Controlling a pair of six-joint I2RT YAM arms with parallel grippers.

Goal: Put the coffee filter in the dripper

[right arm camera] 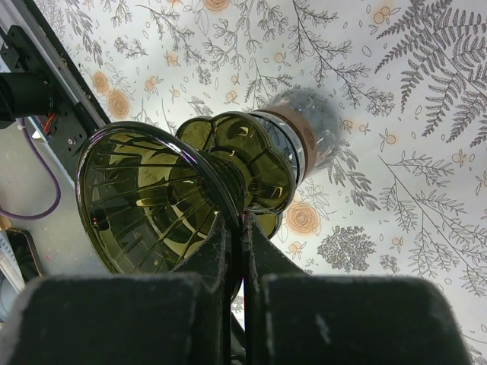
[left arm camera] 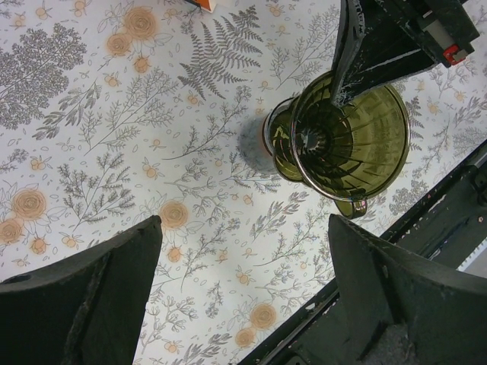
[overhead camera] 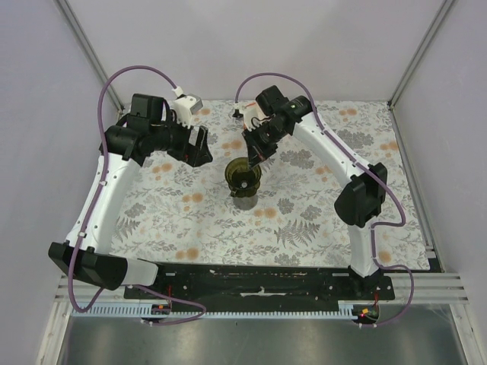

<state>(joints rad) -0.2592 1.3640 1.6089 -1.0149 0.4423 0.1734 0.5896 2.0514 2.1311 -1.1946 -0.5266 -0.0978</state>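
1. The right end effector point(right arm camera: 237, 228) has its jaws closed and, judging by its wrist view, nips the thin far rim of the dripper point(right arm camera: 152, 198). Such a narrow bite on smooth green glass could slip. A sideways tug could also tip the funnel off the grey cup base point(right arm camera: 293, 141) beneath it.
2. One right finger appears to reach inside the funnel. If it is there when the paper arrives, it could block the cone from seating or crease it against the ribs.
3. The left end effector point(left arm camera: 245, 228) hangs wide and empty above the worktop point(left arm camera: 114, 152), to the left of the dripper. No coffee filter shows in any view, and the funnel looks bare. The paper must first be found and picked, and a thin sheet lying flat may evade the pads or come up folded.
4. The two arms meet closely over the middle of the worktop. A left approach to the funnel mouth risks striking the right wrist or knocking the dripper.
5. The dripper stands on a tall base, so any knock could topple the whole stack.
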